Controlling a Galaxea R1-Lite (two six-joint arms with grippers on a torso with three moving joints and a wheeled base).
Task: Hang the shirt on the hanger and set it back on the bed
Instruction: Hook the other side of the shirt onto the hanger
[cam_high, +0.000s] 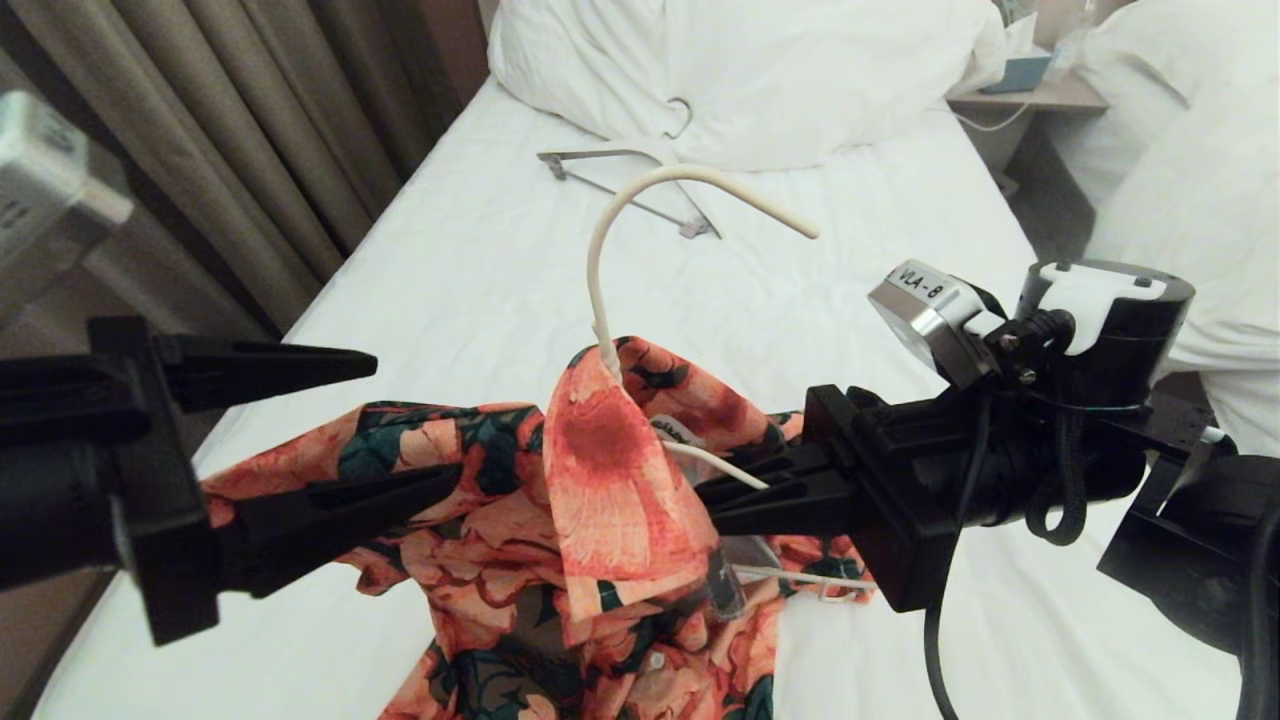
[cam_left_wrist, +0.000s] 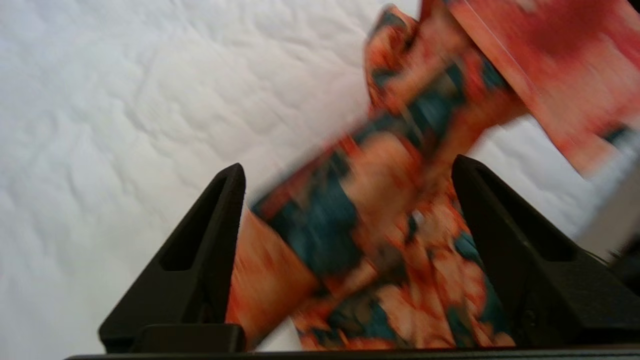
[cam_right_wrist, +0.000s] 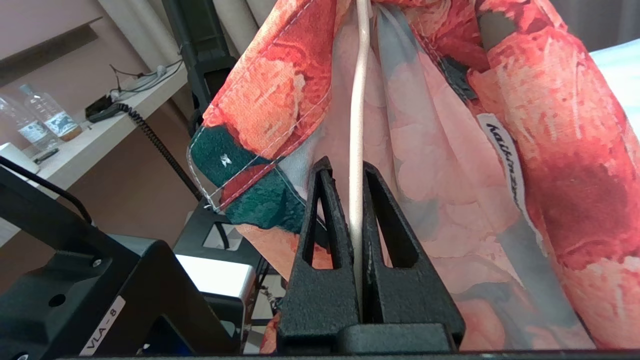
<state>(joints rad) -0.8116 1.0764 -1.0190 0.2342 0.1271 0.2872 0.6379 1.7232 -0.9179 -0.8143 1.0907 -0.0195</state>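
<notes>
The shirt (cam_high: 620, 520), coral flowers on dark green, hangs over the hanger (cam_high: 640, 200), whose thin cream hook rises above the collar. My right gripper (cam_high: 715, 495) comes in from the right and is shut on the hanger's wire just under the collar. In the right wrist view the wire (cam_right_wrist: 357, 100) runs between the closed fingers of my right gripper (cam_right_wrist: 346, 165), beside the pale inside and the neck label (cam_right_wrist: 505, 160). My left gripper (cam_high: 410, 425) stands open at the shirt's left sleeve. In the left wrist view, shirt cloth (cam_left_wrist: 380, 200) lies loose between its spread fingers (cam_left_wrist: 347, 164).
The bed (cam_high: 450, 280) stretches ahead with a white pillow (cam_high: 760, 70) at its head. A thicker white hanger with a grey bar (cam_high: 620, 170) lies near the pillow. Curtains (cam_high: 200, 130) hang on the left. A nightstand (cam_high: 1030, 95) and another bed (cam_high: 1190, 150) stand right.
</notes>
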